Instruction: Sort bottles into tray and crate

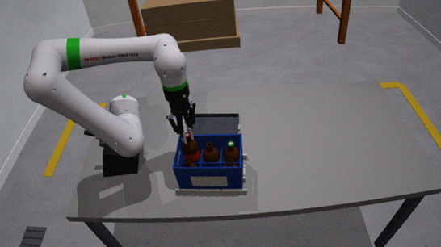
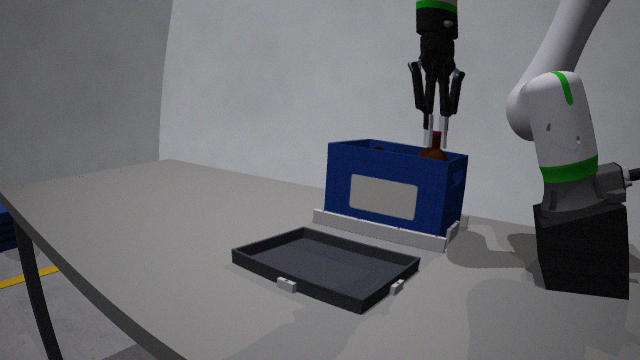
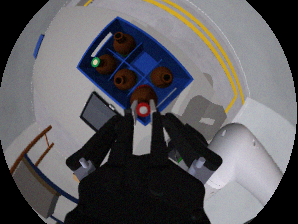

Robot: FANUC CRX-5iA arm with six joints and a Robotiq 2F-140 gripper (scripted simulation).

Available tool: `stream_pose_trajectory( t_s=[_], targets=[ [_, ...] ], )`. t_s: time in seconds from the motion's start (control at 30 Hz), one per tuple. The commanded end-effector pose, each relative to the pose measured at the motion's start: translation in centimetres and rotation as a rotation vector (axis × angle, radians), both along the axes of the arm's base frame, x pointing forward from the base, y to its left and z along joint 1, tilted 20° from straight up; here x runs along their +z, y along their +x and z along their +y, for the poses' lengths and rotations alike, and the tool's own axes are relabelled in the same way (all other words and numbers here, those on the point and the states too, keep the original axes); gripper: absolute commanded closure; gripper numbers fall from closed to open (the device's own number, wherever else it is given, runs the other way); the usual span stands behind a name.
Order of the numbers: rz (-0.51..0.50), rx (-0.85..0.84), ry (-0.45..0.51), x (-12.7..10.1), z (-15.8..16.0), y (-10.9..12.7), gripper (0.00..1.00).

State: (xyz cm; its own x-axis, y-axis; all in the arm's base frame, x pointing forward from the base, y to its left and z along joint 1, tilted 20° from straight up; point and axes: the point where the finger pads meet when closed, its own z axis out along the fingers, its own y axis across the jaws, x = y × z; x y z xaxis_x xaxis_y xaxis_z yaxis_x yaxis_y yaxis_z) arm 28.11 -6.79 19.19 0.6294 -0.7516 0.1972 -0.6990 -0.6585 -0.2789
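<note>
My gripper [image 1: 188, 135] [image 2: 436, 131] [image 3: 143, 105] is shut on the neck of a brown bottle with a red cap [image 1: 190, 147] [image 2: 434, 152] [image 3: 145, 94]. The bottle hangs upright and is raised partly out of the left rear cell of the blue crate [image 1: 210, 181] [image 2: 345, 170] [image 3: 143, 63]. A green-capped bottle [image 1: 230, 151] [image 3: 99, 63] stands in the crate's right rear cell. Three open brown bottles [image 1: 210, 153] [image 3: 124, 80] stand in other cells. The dark tray [image 1: 216, 123] [image 2: 325, 255] [image 3: 96, 111] lies flat behind the crate and holds nothing.
White locator rails [image 2: 380, 232] hold the crate's base. The robot's black pedestal [image 1: 120, 161] [image 2: 580, 250] stands at the table's left side. A cardboard box [image 1: 190, 13] and orange rack legs [image 1: 343, 6] stand on the floor far behind.
</note>
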Motion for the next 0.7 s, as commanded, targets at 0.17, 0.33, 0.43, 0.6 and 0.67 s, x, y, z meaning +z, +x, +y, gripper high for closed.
stream_pose_trajectory(
  t_s=[0.17, 0.33, 0.43, 0.6, 0.67],
  targets=[
    [0.000, 0.000, 0.000, 2.9, -0.1, -1.1, 1.00],
    [0.000, 0.000, 0.000, 3.4, -0.1, -1.2, 1.00],
    [0.000, 0.000, 0.000, 4.3, -0.1, -1.6, 1.00],
    [0.000, 0.000, 0.000, 5.9, -0.2, -2.2, 1.00],
    [0.000, 0.000, 0.000, 6.5, -0.2, -2.4, 1.00]
  ],
)
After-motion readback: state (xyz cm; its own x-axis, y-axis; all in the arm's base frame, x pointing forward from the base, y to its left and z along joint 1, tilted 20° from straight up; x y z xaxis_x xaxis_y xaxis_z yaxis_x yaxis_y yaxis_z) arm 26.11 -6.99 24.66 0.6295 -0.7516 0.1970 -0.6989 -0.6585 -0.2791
